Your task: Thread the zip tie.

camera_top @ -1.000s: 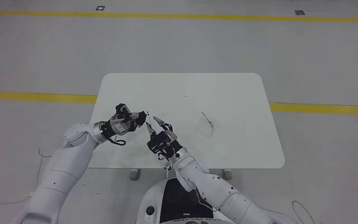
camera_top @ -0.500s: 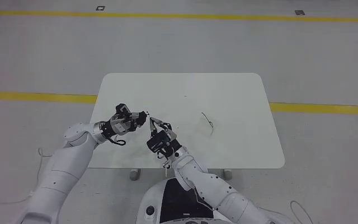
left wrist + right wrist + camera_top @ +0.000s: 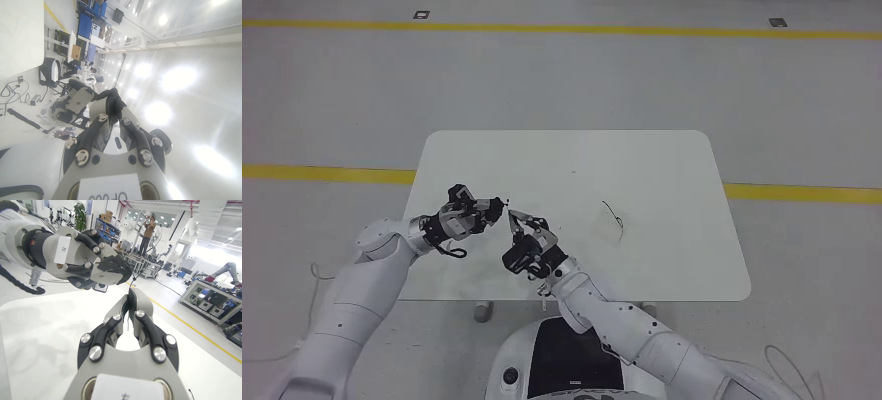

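Top view, placement: left gripper point(image 3: 490, 211) and right gripper point(image 3: 518, 222) meet almost tip to tip above the near left part of the tabletop point(image 3: 662, 165).
Item: zip tie point(image 3: 130, 289), a thin black strand held in the air and bridging the two grippers.
Right fingers: pressed together on the lower stretch of the strand. A short free end hangs back between them toward the palm.
Left fingers: black-taped tips pressed together, apparently on the upper end of the tie. A small stub juts out just past them.
Long axis: straight from the right fingertips to the left fingertips, roughly in line with the way the right gripper points.
Governing relation: the left tips sit just beyond the right tips, apart and not touching, with only a short bare span of strand between them.
Nearer arm: neither, since both already grip the tie.
Next move (judgement): any feeding would have to run along this axis. With so little free strand, a slight sideways offset would likely bow it instead of advancing it.
Also present: loose black strand point(image 3: 614, 218), lying on the tabletop well apart, to the robot's right.
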`<state>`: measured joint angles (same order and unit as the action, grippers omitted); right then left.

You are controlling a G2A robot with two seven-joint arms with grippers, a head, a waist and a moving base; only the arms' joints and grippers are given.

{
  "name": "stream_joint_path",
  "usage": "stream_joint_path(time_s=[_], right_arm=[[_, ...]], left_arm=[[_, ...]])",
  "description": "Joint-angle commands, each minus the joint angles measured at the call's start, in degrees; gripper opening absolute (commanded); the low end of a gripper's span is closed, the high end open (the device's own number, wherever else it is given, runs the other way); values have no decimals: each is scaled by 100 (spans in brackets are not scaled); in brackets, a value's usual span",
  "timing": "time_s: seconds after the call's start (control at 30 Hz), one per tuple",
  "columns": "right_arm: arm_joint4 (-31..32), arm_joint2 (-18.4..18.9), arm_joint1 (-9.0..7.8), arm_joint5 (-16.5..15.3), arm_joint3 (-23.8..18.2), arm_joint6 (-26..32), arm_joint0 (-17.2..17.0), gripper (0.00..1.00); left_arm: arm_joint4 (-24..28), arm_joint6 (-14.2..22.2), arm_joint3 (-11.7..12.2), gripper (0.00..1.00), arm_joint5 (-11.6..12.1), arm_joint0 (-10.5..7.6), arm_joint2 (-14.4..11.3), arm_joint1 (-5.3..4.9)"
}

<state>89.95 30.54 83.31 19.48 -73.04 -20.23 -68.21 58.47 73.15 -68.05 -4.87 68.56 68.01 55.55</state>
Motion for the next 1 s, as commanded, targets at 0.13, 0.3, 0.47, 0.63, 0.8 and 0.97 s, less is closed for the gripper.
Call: stream_joint_path(time_s=[0.13, 0.3, 0.47, 0.63, 0.8, 0.97], right_arm=[[0, -184, -93, 0, 20, 41, 155, 0], [0, -259, -160, 0, 18, 135, 258, 0], [0, 7, -185, 0, -17, 321, 173, 0], [0, 140, -186, 0, -79, 204, 50, 0], [0, -160, -225, 0, 48, 158, 221, 0], [0, -413, -268, 0, 88, 217, 368, 0]], left_arm=[[-9, 10, 18, 0, -1, -13, -11, 4], [126, 158, -11, 0, -160, -3, -53, 16], [270, 374, -48, 0, -375, 6, -73, 17], [241, 410, -32, 0, -406, 8, -61, 7], [200, 293, -33, 0, -306, 11, -58, 11], [179, 224, -53, 0, -245, 22, -61, 14]])
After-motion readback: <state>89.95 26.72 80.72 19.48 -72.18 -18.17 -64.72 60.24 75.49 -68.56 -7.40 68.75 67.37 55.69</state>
